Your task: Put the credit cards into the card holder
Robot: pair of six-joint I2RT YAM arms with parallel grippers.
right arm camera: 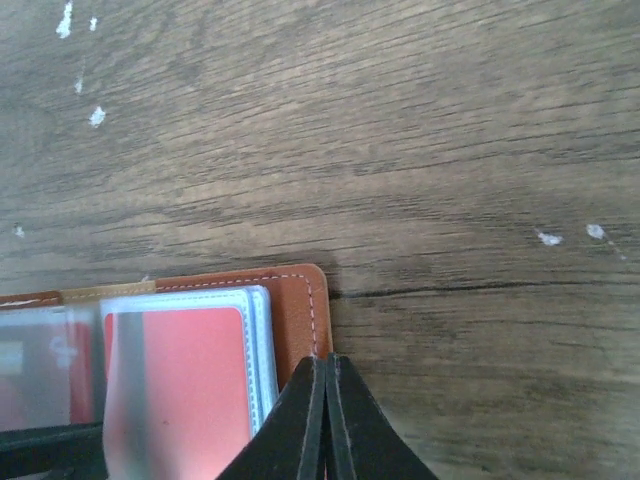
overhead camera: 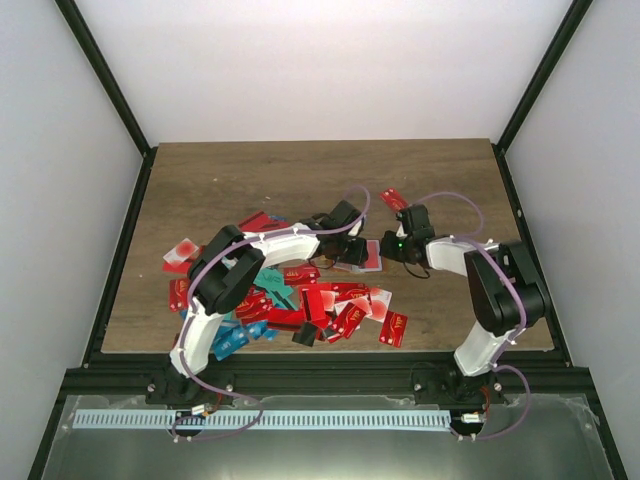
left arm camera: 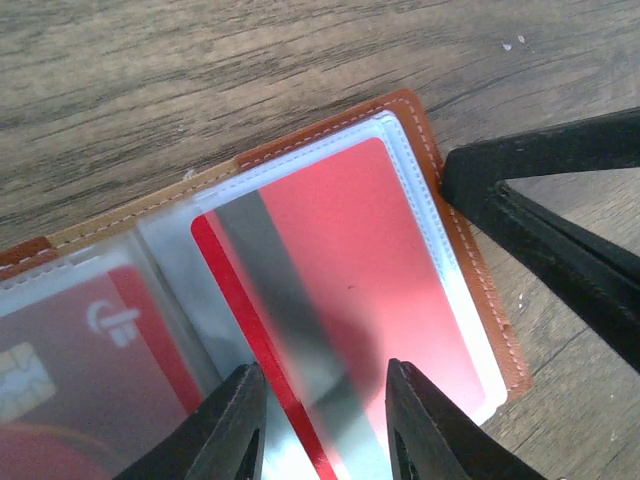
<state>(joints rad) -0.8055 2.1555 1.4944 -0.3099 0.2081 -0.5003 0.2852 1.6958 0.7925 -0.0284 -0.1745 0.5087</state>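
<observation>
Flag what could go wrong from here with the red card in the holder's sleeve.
1. A strip of the red card looks uncovered by the clear sleeve; it may back out once released.
2. The right gripper, shut, meets only the brown border of the card holder; it could slip off and let the holder slide.
3. The left gripper has its jaws apart over the card, so a push may skid across the plastic.

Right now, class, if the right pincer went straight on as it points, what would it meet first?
The card holder, at its brown stitched edge; the shut right pincer seems to touch it, though depth is unclear.
</observation>
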